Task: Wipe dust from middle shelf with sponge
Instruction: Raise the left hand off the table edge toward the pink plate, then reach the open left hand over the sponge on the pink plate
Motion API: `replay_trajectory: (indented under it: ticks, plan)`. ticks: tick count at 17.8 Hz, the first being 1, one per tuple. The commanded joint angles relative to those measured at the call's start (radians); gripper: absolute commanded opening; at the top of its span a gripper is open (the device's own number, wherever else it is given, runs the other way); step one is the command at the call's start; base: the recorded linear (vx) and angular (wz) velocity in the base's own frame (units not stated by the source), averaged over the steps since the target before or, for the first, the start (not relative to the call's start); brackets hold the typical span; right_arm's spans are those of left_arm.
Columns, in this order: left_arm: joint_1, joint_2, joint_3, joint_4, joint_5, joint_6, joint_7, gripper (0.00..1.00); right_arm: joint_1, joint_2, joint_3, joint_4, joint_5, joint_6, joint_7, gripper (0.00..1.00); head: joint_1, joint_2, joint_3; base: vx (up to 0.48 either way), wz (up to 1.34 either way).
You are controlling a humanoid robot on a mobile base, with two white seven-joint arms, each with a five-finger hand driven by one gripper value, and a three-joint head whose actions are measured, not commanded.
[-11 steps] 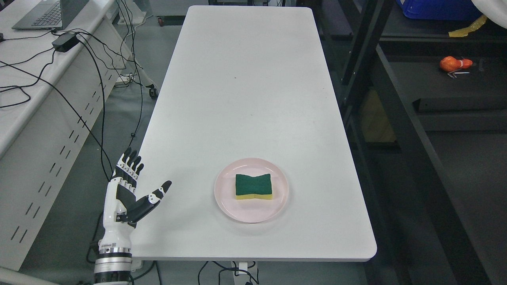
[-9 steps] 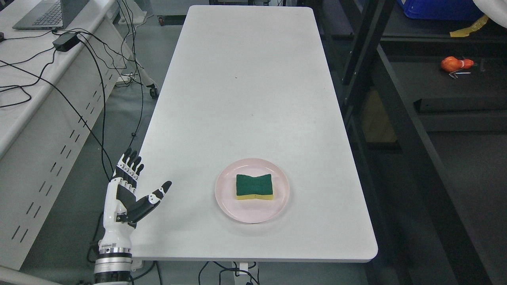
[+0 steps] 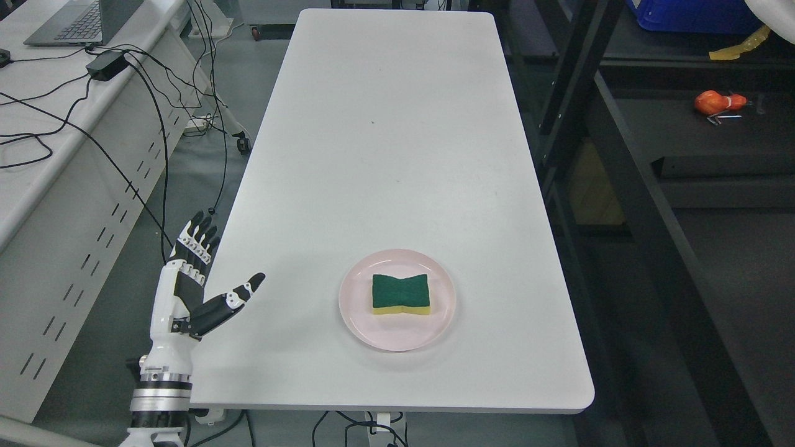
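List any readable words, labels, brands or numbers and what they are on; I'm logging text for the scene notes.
None can be read.
The sponge, pink plate and white table bear no print.
The laptop keys are too small to read.

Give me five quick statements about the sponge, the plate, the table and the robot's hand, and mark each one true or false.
1. The sponge lies on the pink plate. True.
2. The left hand is gripping the sponge. False: it is open, at the table's left edge, apart from the plate.
3. The sponge shows its green side up. True; a yellow layer shows along its near edge.
4. The plate sits at the far end of the white table. False: it sits near the close end.
5. The right hand is resting on the plate. False: no right hand is in view.
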State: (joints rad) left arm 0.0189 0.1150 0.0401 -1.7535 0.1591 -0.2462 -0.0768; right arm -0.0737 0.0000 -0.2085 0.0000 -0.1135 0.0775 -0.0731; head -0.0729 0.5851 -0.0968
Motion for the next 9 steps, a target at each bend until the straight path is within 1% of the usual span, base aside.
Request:
replay_trajectory:
  ticks: [1, 4, 5, 7, 9]
  plan:
    - [-0.161, 0.235, -0.003, 0.097, -0.267, -0.040, -0.168, 0.98, 0.000, -0.017, 0.000, -0.017, 0.000, -0.001, -0.001, 1.00, 0.0000, 0.000, 0.000, 0.000, 0.00]
    - [-0.288, 0.232, -0.023, 0.141, -0.572, -0.158, -0.287, 0.96, 0.000, -0.017, 0.000, -0.017, 0.000, -0.001, -0.001, 1.00, 0.0000, 0.000, 0.000, 0.000, 0.00]
    - [-0.331, 0.235, -0.061, 0.143, -0.699, -0.229, -0.311, 0.96, 0.000, -0.017, 0.000, -0.017, 0.000, -0.001, -0.001, 1.00, 0.0000, 0.000, 0.000, 0.000, 0.00]
    - [-0.381, 0.244, -0.136, 0.143, -0.876, -0.326, -0.327, 0.95, 0.000, -0.017, 0.000, -0.017, 0.000, -0.001, -0.001, 1.00, 0.0000, 0.000, 0.000, 0.000, 0.00]
    - [-0.440, 0.284, -0.205, 0.143, -1.027, -0.367, -0.345, 0.95, 0.000, -0.017, 0.000, -0.017, 0.000, -0.001, -0.001, 1.00, 0.0000, 0.000, 0.000, 0.000, 0.00]
